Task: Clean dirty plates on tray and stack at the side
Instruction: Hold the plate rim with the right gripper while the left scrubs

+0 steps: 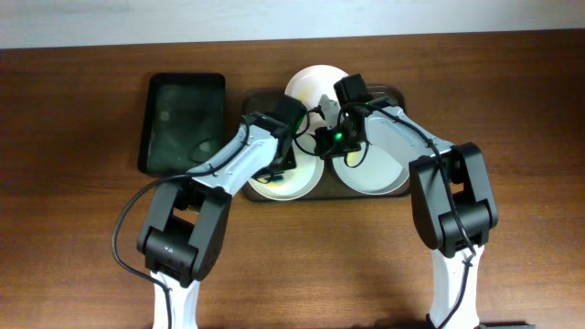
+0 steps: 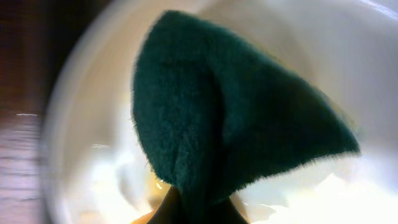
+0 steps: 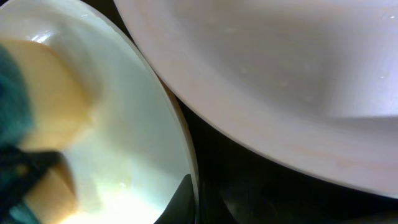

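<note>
Three white plates lie on the dark tray (image 1: 256, 99): one at the back (image 1: 311, 84), one at front left (image 1: 294, 185), one at front right (image 1: 379, 169). My left gripper (image 1: 280, 161) is shut on a dark green sponge (image 2: 230, 106) and holds it against the front-left plate (image 2: 81, 124), which shows yellow smears. My right gripper (image 1: 322, 144) sits at that plate's right rim. In the right wrist view one finger (image 3: 186, 199) lies on the inside of the rim of this plate (image 3: 130, 124), and the jaws look shut on it. A neighbouring plate (image 3: 280, 74) fills the upper right.
A smaller black rectangular tray (image 1: 181, 123) lies on the brown wooden table (image 1: 73, 228) left of the big tray. The two arms come close together over the tray's middle. Dark tray floor (image 3: 261, 186) shows between the plates.
</note>
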{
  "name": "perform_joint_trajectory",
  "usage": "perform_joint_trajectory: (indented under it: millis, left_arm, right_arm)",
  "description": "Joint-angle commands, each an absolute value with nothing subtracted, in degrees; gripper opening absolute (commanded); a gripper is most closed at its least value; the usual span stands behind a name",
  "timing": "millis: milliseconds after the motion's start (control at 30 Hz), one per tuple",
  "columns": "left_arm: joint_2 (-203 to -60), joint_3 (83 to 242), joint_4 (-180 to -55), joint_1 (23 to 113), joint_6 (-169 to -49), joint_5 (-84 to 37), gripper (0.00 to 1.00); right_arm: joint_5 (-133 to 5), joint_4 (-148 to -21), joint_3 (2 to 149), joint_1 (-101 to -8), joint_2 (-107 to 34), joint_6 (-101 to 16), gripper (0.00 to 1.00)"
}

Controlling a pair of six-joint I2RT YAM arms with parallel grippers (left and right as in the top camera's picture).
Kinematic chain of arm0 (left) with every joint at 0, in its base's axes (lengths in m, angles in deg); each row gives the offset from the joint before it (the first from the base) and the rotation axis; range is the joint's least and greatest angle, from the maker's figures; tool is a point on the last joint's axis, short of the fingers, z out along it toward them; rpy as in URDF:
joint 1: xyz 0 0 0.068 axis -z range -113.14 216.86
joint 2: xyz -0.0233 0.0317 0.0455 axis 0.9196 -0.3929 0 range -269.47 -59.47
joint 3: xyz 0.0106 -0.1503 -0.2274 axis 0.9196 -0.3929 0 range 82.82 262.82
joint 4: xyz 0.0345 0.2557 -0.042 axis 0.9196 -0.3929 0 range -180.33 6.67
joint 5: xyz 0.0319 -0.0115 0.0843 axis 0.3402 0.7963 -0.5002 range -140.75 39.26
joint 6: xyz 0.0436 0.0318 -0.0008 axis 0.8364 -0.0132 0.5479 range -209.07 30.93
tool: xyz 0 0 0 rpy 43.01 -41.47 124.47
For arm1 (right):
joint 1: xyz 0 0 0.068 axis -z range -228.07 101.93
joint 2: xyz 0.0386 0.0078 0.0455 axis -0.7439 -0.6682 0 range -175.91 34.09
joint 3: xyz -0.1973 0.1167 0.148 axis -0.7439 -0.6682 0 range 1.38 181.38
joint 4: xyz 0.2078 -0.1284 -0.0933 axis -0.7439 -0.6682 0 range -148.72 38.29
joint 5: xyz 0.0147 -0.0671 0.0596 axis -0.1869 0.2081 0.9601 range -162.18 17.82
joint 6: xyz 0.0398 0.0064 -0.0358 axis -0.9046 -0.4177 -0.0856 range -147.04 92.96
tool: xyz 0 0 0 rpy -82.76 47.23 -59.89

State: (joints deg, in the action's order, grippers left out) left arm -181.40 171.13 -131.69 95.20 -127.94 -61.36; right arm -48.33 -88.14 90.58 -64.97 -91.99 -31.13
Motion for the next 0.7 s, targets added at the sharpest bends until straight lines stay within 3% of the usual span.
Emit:
perform_joint_trajectory:
  millis: [0,200,400,667]
  left_arm:
    - [-183.2,173.4,-135.5,92.5,-128.7,-74.9,0.00]
    - [-183.2,177.9,-136.6,92.0,-126.6,-67.8,0.00]
    - [-183.3,181.9,-134.6,92.6,-126.6,-46.8,0.00]
    - [-190.1,181.7,-133.6,93.7,-127.2,-46.0,0.00]
  right_arm:
    - [-49.9,-88.7,90.7,-63.7,-93.6,-30.9,0.04]
    - [-49.9,-88.4,90.7,-63.7,-93.6,-30.9,0.04]
    - [-49.9,-88.4,90.7,-63.8,-93.6,-30.9,0.04]
    - [-49.9,-88.8,90.7,-63.8,-93.6,-30.9,0.04]
